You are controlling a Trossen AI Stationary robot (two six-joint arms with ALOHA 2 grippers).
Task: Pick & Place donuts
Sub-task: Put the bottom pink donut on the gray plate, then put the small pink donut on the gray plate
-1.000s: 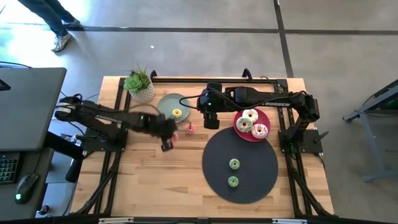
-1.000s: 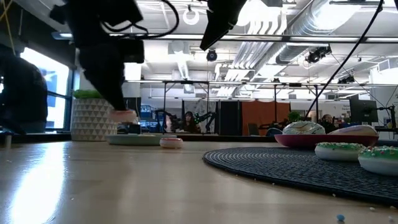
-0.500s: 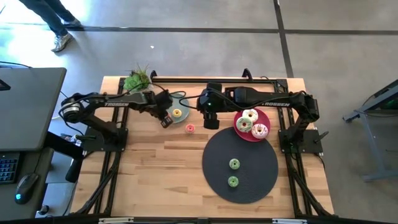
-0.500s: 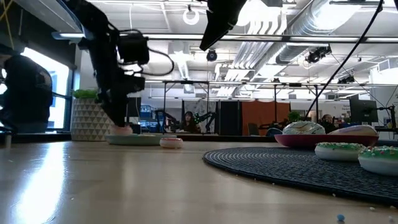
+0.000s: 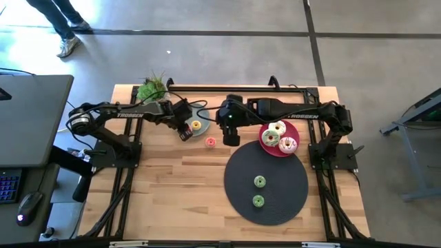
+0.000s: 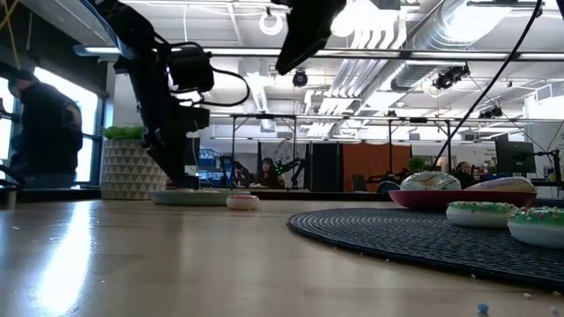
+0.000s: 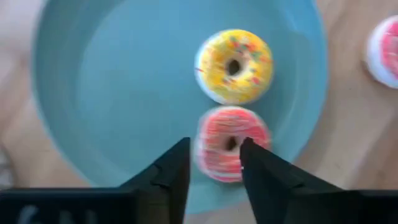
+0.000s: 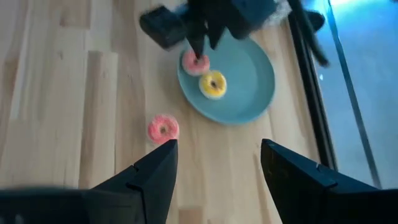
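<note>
The left gripper (image 7: 214, 165) has stayed low over the sage-green plate (image 5: 200, 117) since half a second ago, while one second ago it was out over the bare wood nearer the table's middle. Its two fingers (image 7: 168, 171) are a little apart, with the red donut (image 7: 231, 143) between them on the plate; it is hard to tell if they touch it. The yellow donut (image 7: 234, 65) lies just beside the red one on the same plate. The salmon pink donut (image 5: 210, 142) sits on the wooden table (image 5: 172, 193) near the plate and has not moved. The right gripper (image 8: 214, 165) hangs spread wide above the table next to the plate, and it has slid a tiny bit toward the left arm. Two green donuts (image 5: 259, 182) rest on the dark round mat (image 5: 289, 200). The larger donuts (image 5: 277, 129) sit on the pink plate (image 5: 295, 129)
</note>
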